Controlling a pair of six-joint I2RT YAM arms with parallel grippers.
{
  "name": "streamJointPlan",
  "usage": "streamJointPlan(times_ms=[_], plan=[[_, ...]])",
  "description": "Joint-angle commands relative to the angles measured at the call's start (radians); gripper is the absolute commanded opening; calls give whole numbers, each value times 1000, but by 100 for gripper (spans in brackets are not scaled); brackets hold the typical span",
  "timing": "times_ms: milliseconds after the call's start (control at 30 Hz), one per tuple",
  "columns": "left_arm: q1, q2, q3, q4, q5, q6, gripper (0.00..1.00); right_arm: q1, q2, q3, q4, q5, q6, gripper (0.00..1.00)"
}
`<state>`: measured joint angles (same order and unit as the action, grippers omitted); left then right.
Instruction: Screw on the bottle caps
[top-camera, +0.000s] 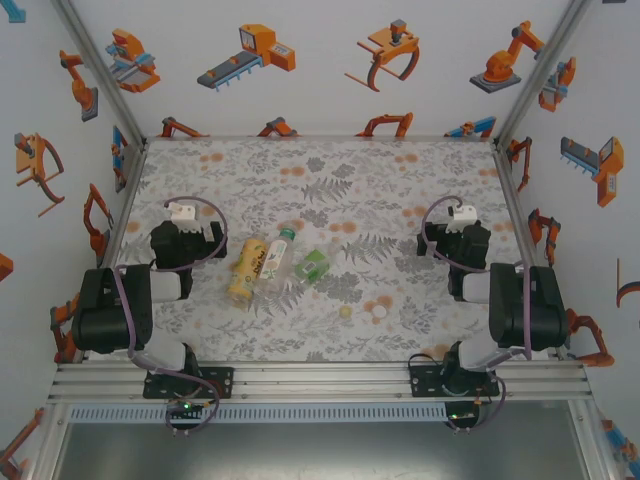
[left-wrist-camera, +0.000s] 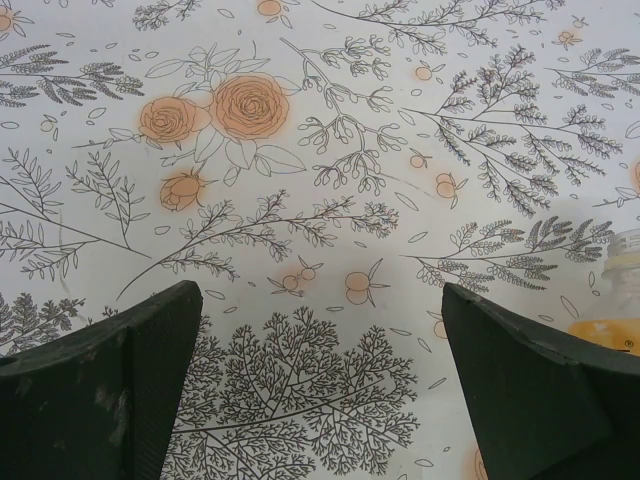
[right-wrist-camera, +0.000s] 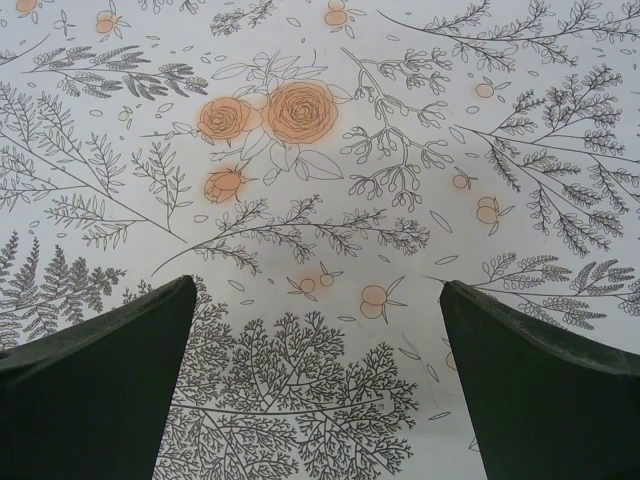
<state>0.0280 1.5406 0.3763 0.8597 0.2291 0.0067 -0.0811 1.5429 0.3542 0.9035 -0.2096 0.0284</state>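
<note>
Three bottles lie side by side left of the table's middle: a yellow-orange juice bottle, a clear one with a white-green label and a short green one. A green cap is at the clear bottle's far end. A pale yellow cap and a white cap lie loose nearer the front. My left gripper is open over bare cloth, with the juice bottle at its right edge. My right gripper is open over bare cloth at the right.
The floral tablecloth covers the table. Aluminium frame rails run along the near edge, and white walls printed with orange robot pictures close the other sides. The left arm and right arm stand well apart.
</note>
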Motion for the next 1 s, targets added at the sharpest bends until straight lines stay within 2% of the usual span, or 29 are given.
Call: streamJointPlan(times_ms=[0, 667, 800, 967], plan=[[4, -2, 0, 31, 20, 3, 97, 0, -1, 0, 28, -11, -13, 99], [5, -2, 1, 28, 8, 0, 97, 0, 2, 5, 26, 10, 2, 99], [-1, -1, 20, -5, -99, -33, 97, 0, 3, 7, 22, 10, 3, 99], [-5, -1, 21, -7, -103, -31, 97, -4, 2, 12, 15, 9, 7, 99]])
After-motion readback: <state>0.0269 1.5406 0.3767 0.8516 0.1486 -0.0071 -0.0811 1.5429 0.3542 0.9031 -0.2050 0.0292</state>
